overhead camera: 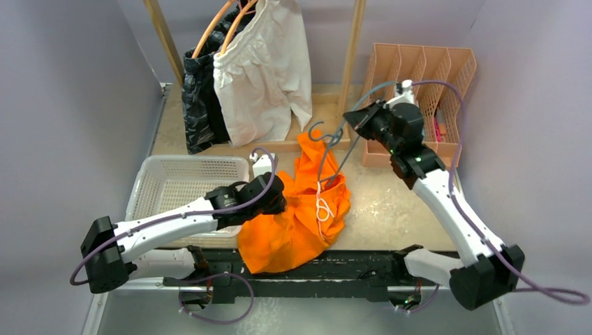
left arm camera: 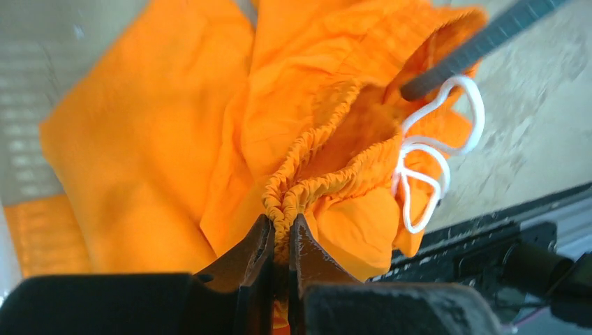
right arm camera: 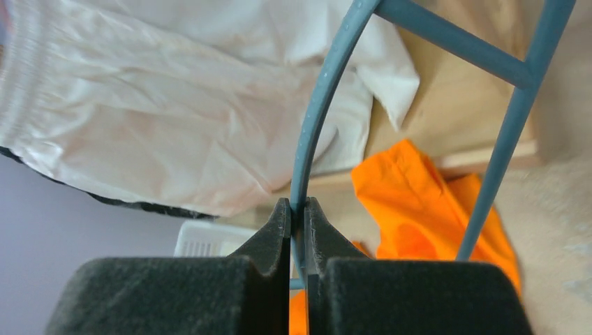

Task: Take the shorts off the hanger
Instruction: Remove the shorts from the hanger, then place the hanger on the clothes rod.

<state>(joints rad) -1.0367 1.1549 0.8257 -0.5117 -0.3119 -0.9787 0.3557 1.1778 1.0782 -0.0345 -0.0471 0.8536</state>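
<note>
The bright orange shorts (overhead camera: 297,216) lie crumpled at the table's front, their white drawstring (left arm camera: 427,164) hanging loose. My left gripper (left arm camera: 280,225) is shut on their gathered elastic waistband (left arm camera: 317,143); from above it (overhead camera: 281,201) presses into the fabric's left side. The blue-grey hanger (overhead camera: 334,150) stands tilted over the shorts, one arm (left arm camera: 482,42) reaching into the waist opening. My right gripper (right arm camera: 298,207) is shut on the hanger's curved rod (right arm camera: 317,112), above the table near the organiser (overhead camera: 351,118). White shorts (overhead camera: 264,73) and black shorts (overhead camera: 199,101) hang on orange hangers on the rack.
A white slotted basket (overhead camera: 178,183) sits at the left, beside my left arm. A peach desk organiser (overhead camera: 426,77) stands at the back right behind my right arm. Wooden rack posts (overhead camera: 351,52) rise at the back. The black base rail (overhead camera: 314,269) runs along the near edge.
</note>
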